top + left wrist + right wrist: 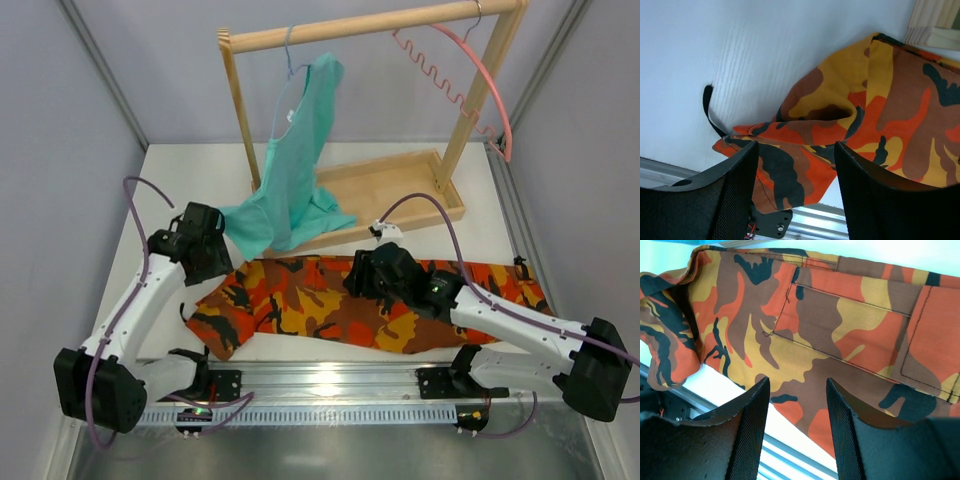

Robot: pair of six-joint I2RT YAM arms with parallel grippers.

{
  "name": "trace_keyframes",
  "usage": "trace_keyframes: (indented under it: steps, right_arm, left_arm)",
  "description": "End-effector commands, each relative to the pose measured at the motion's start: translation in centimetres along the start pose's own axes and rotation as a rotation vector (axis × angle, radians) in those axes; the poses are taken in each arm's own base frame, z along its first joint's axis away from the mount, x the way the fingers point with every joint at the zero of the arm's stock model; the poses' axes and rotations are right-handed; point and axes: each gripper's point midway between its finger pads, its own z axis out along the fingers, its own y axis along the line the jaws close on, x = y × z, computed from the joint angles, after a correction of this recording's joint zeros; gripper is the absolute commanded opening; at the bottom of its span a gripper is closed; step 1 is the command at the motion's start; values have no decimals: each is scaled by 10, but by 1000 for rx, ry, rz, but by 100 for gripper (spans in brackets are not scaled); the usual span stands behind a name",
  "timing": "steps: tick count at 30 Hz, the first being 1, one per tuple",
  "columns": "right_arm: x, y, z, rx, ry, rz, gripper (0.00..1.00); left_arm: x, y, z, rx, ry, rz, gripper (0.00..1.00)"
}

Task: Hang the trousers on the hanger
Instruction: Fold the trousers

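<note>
Lying flat across the near part of the white worktop [170, 190], the trousers [320, 300] stretched from left to right, their cloth patterned in orange, red, yellow, brown and black camouflage. The pink hanger [487, 85] hung by its metal hook from the right end of the wooden rack [350, 28] at the far side, well apart from them, and a teal garment [295, 170] hung at the rack's left end. The top view showed both arms over the cloth, the left at its left end and the right near its middle. The left wrist view showed the rumpled, folded-over left end, with a black strap [710, 112] curling onto the bare worktop; there the left end effector [796, 147] was spread, with nothing between its fingers. Only the right wrist view showed the stitched pocket seams [850, 305] on the cloth; the right end effector [797, 385] was spread too, above the near edge of the trousers, holding nothing
</note>
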Motion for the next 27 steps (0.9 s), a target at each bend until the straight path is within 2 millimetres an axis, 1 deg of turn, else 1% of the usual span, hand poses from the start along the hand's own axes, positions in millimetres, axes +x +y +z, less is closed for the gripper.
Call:
trace_keyframes:
  steps: [1,2,3,4,5,6,7,8,10,11,13,14,15,16,17,18,19,20,21,22,23,24,25,26,27]
  right_arm:
    - [-25,5,-10,9,-90,0,52]
    - [-24,3,-11,13,-90,-8,52]
    - [-23,0,-11,22,-92,-12,52]
    - [-24,-5,-10,42,-106,-13,52]
    - [-19,-13,-8,64,-107,-16,52]
    - [-19,-19,-6,85,-116,-9,52]
    - [-20,-31,-3,115,-121,27,52]
    - [-14,-40,0,140,-105,42,52]
    - [-11,-55,2,183,-94,85,52]
    - [-12,-67,2,223,-102,105,52]
    - [-15,-82,1,282,-122,132,52]
    - [-21,-99,0,337,-147,159,52]
    - [-22,-114,1,378,-148,192,52]
    - [-22,-114,2,380,-147,192,52]
    - [-23,-127,2,411,-154,213,52]
    - [-25,-131,6,419,-164,219,52]
    - [-24,-136,7,432,-165,223,52]
    - [-20,-143,10,450,-157,234,51]
    - [-21,-150,12,466,-163,256,51]
    - [-14,-157,16,492,-141,265,51]
    - [-14,-163,17,509,-138,282,50]
    - [-13,-169,17,532,-137,314,50]
    - [-15,-182,16,579,-146,345,49]
    - [-19,-188,16,612,-151,370,49]
    - [-19,-194,14,645,-153,400,48]
  left_arm:
    - [0,-21,-4,117,19,49,63]
    - [-1,-23,-2,123,12,44,63]
    - [3,-24,4,117,31,51,63]
    - [6,-29,5,138,54,56,63]
    - [9,-32,8,147,75,59,63]
    - [11,-37,10,171,93,63,63]
    - [18,-39,17,169,129,63,63]
    - [20,-39,19,161,141,61,63]
    - [23,-36,24,135,159,66,63]
    - [22,-35,25,127,156,65,63]
    - [19,-32,26,104,146,59,62]
    - [16,-29,28,85,134,60,61]
    - [14,-26,31,54,131,63,55]
    - [15,-25,31,52,135,67,51]
    - [13,-25,33,38,140,76,45]
    - [13,-25,34,36,144,82,38]
    - [13,-24,36,31,147,91,33]
    - [13,-23,36,26,151,94,28]
    - [13,-21,38,11,152,100,24]
    - [13,-19,39,0,153,102,17]
    - [14,-15,40,-22,158,105,14]
    - [10,-7,43,-76,147,108,10]
    - [8,0,44,-113,145,99,3]
    - [5,4,45,-142,141,86,0]
    - [-1,15,46,-203,131,81,0]
